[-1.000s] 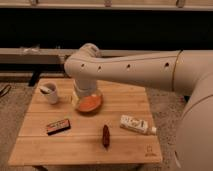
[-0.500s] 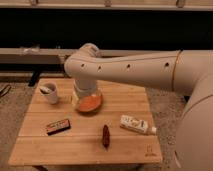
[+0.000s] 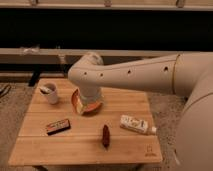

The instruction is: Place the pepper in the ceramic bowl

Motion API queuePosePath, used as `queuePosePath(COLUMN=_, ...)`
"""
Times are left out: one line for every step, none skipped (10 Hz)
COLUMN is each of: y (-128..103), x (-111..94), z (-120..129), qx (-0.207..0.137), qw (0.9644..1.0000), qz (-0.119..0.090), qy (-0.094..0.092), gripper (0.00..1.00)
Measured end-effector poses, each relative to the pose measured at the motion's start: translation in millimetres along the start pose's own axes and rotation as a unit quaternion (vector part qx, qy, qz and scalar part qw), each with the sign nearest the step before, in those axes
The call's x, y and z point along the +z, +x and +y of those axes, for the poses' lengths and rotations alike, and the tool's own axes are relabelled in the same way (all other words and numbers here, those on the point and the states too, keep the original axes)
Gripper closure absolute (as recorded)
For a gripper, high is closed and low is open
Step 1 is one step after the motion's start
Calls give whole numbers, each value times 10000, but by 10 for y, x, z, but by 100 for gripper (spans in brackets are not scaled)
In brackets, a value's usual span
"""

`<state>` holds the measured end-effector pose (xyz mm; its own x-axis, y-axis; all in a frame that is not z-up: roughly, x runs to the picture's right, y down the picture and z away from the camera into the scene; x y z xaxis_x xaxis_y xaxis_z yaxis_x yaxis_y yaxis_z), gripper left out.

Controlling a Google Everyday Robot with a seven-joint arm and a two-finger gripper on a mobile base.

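The pepper [image 3: 105, 135] is a slim dark red-brown chili lying on the wooden table [image 3: 40, 150], near the front edge and a little right of centre. The ceramic bowl [image 3: 75, 102] is a round orange bowl at the table's middle back, partly covered by my arm. My big white arm reaches in from the right and bends down over the bowl. My gripper [image 3: 91, 104] hangs at the arm's end right over the bowl, mostly hidden by the arm. The pepper lies apart from the gripper, towards the front right of the bowl.
A small white mug [image 3: 50, 93] stands at the table's back left. A flat dark bar with an orange label [image 3: 58, 126] lies front left. A white bottle [image 3: 136, 124] lies to the right of the pepper. A dark wall and a ledge run behind the table.
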<state>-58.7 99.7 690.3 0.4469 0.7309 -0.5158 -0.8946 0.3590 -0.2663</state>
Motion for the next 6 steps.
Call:
queuePosePath(y=180, x=225, z=37, qx=180, qw=9997, qz=167, qy=-6, gripper=20)
queuePosePath(y=356, x=413, z=61, qx=401, qw=9987, qz=320, qy=-54, gripper=20)
queuePosePath(y=508, x=579, z=53, qx=620, qw=9970, qz=447, qy=-113, gripper=20)
queuePosePath(y=683, x=771, z=90, qx=846, qw=9943, qz=615, qy=-206, gripper=20)
queuePosePath(y=768, x=872, z=122, qx=943, qw=9927, qz=713, qy=-248, gripper=20)
queuePosePath(y=843, x=992, z=178, qx=1035, qw=9906, qz=833, qy=-317, gripper=20)
